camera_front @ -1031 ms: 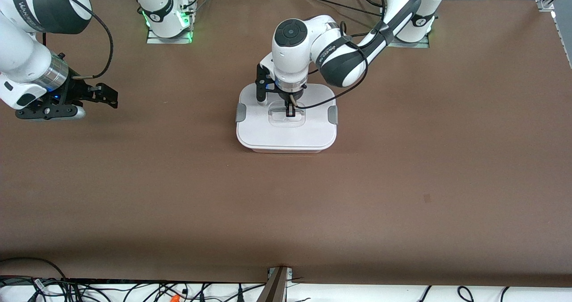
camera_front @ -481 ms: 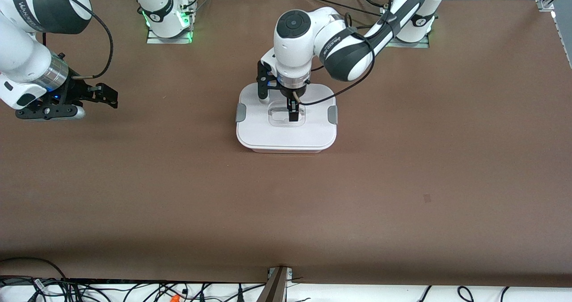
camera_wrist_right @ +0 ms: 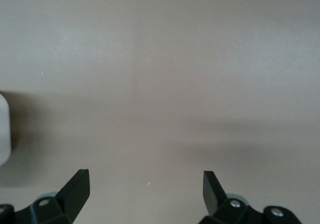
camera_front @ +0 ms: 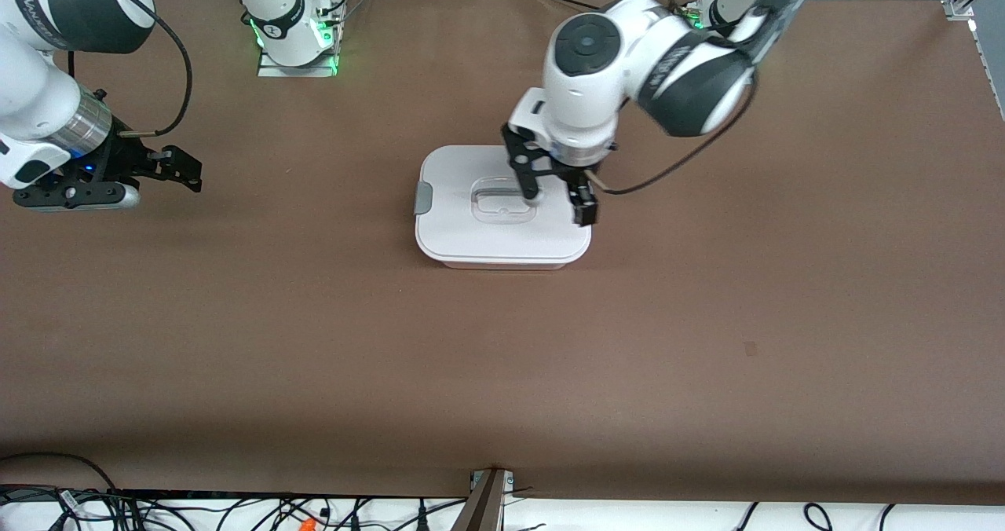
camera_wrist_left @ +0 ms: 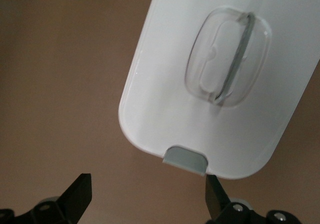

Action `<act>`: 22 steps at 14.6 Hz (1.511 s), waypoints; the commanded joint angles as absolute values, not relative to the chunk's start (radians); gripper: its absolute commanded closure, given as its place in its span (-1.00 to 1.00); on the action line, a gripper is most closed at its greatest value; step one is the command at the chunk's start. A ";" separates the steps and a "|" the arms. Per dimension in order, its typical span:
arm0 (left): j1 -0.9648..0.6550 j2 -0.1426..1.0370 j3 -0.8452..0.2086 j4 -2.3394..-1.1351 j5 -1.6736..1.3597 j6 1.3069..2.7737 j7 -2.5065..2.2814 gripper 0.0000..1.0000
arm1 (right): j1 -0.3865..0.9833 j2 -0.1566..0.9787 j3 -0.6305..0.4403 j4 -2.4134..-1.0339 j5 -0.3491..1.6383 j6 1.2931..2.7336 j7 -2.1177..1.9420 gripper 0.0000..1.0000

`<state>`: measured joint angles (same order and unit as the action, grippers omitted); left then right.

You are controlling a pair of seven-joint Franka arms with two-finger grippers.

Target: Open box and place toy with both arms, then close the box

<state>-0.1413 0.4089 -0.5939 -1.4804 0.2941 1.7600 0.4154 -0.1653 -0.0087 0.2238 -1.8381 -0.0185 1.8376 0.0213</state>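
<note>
- the box (camera_front: 502, 209) sits on the brown counter (camera_front: 707, 319), below the left gripper, its white lid (camera_wrist_left: 165, 98) on.
- a clear recessed handle (camera_front: 502, 201) lies in the middle of the lid; a grey clip (camera_front: 423, 198) shows on the box's side toward the right arm's end.
- the left gripper (camera_front: 559, 199) hangs over the box's edge toward the left arm's end, fingers (camera_front: 584, 205) wide and holding nothing.
- in the left wrist view a grey clip (camera_wrist_left: 185, 159) lies between the finger tips.
- the right gripper (camera_front: 177, 168) waits over bare counter, well apart from the box toward the right arm's end, fingers (camera_wrist_right: 75, 189) wide and empty.
</note>
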 commanded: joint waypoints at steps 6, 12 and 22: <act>0.135 0.362 -0.601 -1.316 0.270 1.490 0.321 -1.00 | -0.158 -0.012 0.218 -1.703 0.038 1.723 0.051 -1.00; 0.196 0.203 -0.393 -1.365 0.063 1.485 0.264 -1.00 | -0.155 0.003 0.218 -1.704 0.037 1.724 0.057 -1.00; -0.026 -0.035 0.029 -1.681 -0.005 1.638 -0.064 -1.00 | -0.156 0.003 0.216 -1.704 0.028 1.709 0.051 -1.00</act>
<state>-0.0035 0.0091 -0.0127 -1.6203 0.0178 1.6047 -0.0403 -0.1629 0.0042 0.2223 -1.7146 0.0260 1.7272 0.0406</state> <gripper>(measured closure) 0.000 0.000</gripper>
